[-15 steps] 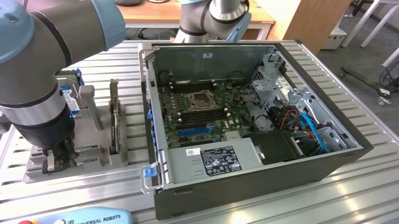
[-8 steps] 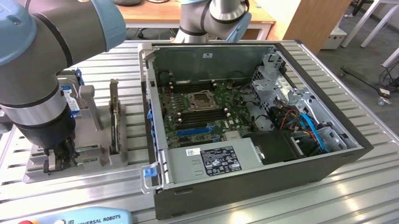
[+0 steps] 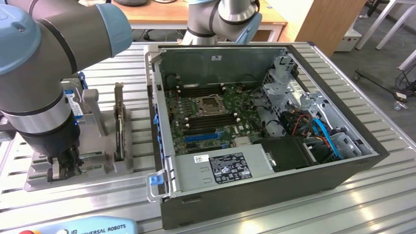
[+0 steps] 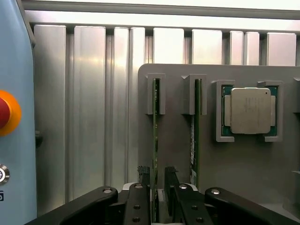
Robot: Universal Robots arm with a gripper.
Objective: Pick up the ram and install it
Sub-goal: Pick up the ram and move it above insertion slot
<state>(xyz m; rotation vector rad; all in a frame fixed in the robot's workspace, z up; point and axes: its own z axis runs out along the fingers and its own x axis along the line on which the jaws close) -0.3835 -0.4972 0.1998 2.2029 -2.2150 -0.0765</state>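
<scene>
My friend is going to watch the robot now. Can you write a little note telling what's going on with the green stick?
Tool: open, down at the grey holder, one finger on each side of the ram, not squeezing it.
Ram: standing on edge in its holder slot, beside a second green stick.
Done: tool lined up on the ram.
Left: ram not lifted, and not in the open computer yet.

Exterior high, wide; wrist close, downward; shared: grey fixture [image 4: 243, 173].
</scene>
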